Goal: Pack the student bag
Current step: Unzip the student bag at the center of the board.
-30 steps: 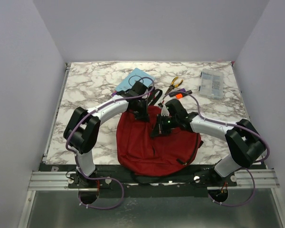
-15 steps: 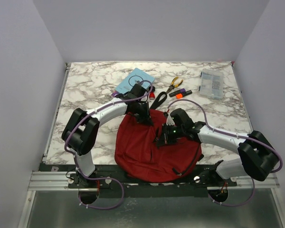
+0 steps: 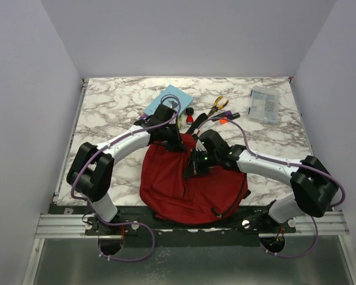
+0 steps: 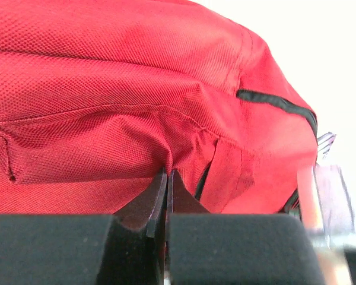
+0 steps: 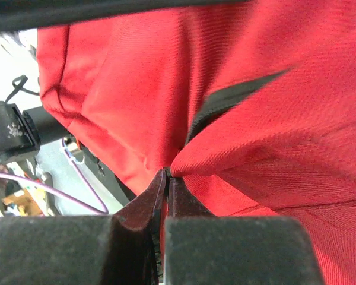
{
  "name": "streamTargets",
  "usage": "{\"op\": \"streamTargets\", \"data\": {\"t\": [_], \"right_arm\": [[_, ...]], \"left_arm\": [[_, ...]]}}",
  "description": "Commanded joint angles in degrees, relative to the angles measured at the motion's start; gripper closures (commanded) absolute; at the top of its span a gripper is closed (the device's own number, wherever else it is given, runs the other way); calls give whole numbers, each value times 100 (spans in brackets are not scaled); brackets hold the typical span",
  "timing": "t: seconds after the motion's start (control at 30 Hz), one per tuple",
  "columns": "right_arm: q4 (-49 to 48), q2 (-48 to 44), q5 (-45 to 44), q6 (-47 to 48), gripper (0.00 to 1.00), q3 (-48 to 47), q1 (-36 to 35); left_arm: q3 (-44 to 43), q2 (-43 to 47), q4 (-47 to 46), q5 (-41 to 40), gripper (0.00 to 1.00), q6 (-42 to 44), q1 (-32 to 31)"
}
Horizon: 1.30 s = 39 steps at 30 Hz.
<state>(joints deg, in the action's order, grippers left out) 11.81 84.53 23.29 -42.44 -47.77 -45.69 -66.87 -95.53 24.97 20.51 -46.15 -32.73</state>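
The bag [image 3: 166,190] has slid left on the bench [image 3: 107,107]. The left hand [image 3: 177,143] and the right hand [image 3: 194,168] are both closed, pinching its cloth, probably to pull it open.

Student bag [image 3: 178,190] fills near-centre of table [image 3: 107,119]. Arms [image 3: 130,138] arch over it, left claw [image 3: 177,144] and right claw [image 3: 194,170] pinched on its fabric, blocking centre. Behind bag, cluster: blue book [image 3: 169,100], red-black item [image 3: 191,117], pliers [image 3: 217,107], marker [image 3: 226,117]; clear box [image 3: 264,104] far right. Open marble: left side, far strip, patch between pliers and box. Side walls [image 3: 35,119] close both table edges.
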Motion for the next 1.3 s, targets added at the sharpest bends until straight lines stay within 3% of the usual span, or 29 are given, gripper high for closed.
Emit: {"op": "streamTargets", "data": {"t": [0.0, 0.13, 0.27, 0.4, 0.7, 0.97, 1.03, 1.27], "right_arm": [[587, 286, 391, -416, 99, -199, -963], [130, 246, 737, -722, 99, 323, -1175], [487, 236, 317, -569, 99, 386, -1177], [-54, 85, 383, -852, 99, 579, -1198], [-409, -27, 387, -982, 100, 801, -1879], [495, -10, -245, -383, 99, 303, -1882], [593, 86, -422, -349, 97, 186, -1867], [639, -233, -751, -359, 67, 134, -1309]], "left_arm": [[207, 276, -1108, -252, 100, -475, 295], [347, 424, -1165, -333, 100, -524, 381], [374, 529, -1172, -394, 100, -512, 381], [410, 612, -1179, -495, 100, -499, 390], [394, 621, -1158, -504, 100, -525, 531], [438, 611, -1151, -455, 100, -535, 557], [438, 602, -1152, -411, 100, -536, 558], [491, 609, -1143, -126, 100, -437, 550]]}}
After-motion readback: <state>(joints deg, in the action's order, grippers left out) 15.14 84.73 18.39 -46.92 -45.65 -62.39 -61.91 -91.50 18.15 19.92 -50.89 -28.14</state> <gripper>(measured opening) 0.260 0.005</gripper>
